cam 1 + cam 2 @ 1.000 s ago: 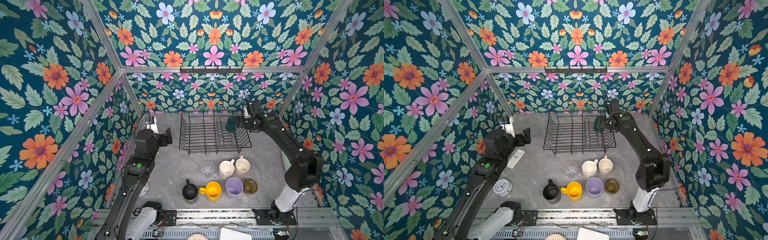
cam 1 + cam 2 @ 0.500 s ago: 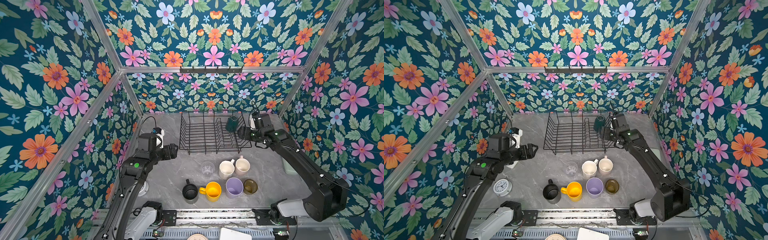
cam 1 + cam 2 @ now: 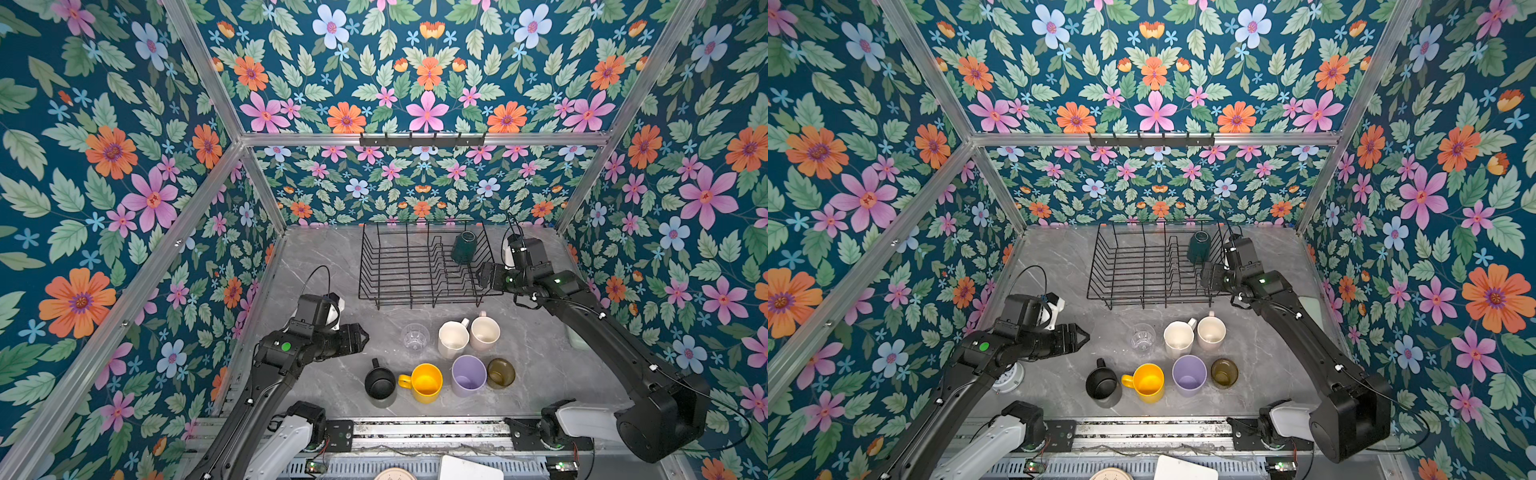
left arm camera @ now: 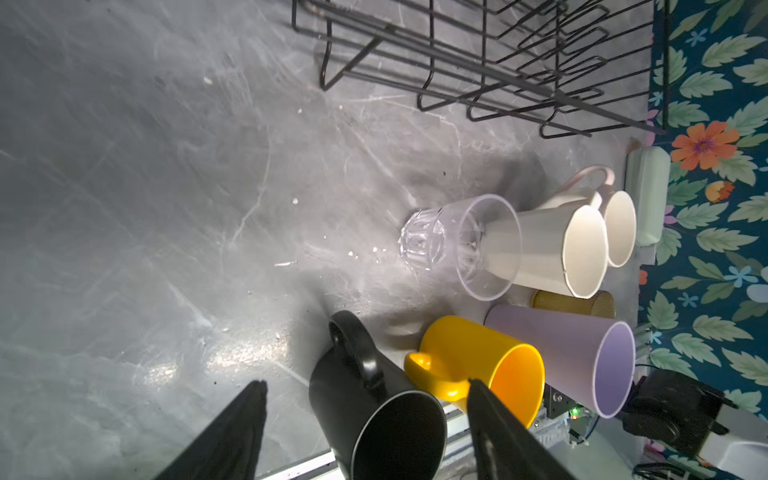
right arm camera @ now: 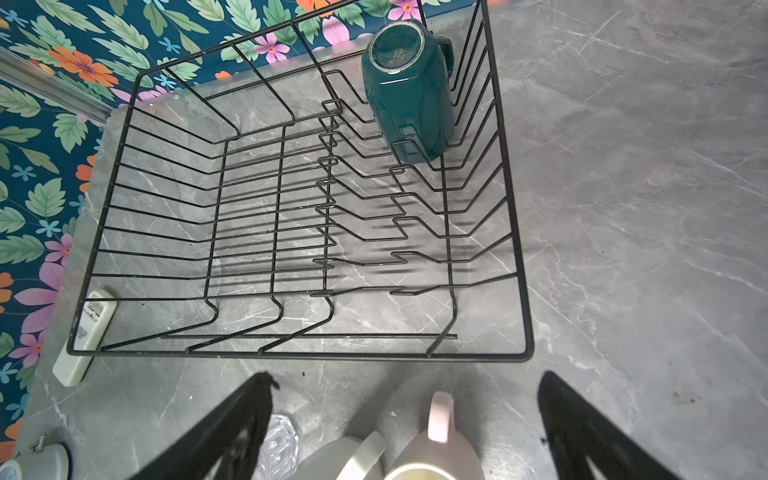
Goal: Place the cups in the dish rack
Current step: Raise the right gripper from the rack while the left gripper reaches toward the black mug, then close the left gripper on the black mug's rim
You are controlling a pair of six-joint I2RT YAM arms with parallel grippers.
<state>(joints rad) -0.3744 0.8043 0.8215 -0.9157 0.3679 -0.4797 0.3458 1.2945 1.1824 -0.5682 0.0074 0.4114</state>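
The black wire dish rack (image 3: 415, 296) (image 5: 291, 355) stands at the back of the table. A dark green mug (image 3: 463, 248) (image 5: 407, 91) sits upside down in its far right corner. The other cups stand in front: clear glass (image 3: 414, 336), white mug (image 3: 452, 338), pink mug (image 3: 484, 332), black mug (image 3: 379, 382), yellow mug (image 3: 424, 382), lavender tumbler (image 3: 468, 374), amber glass (image 3: 500, 372). My left gripper (image 3: 361, 334) (image 4: 365, 381) hangs open left of the clear glass, clear of the black mug. My right gripper (image 3: 482, 276) (image 5: 405, 375) is open and empty over the rack's front right corner.
A white remote (image 5: 85, 336) lies by the rack's left front corner. A small clock (image 3: 1007, 378) sits under my left arm. A pale green object (image 3: 575, 338) lies against the right wall. Floral walls close in three sides.
My right gripper has let go of the green mug, pulled back toward the front and opened wider. My left arm has swung down toward the cups with its jaws narrowing a little.
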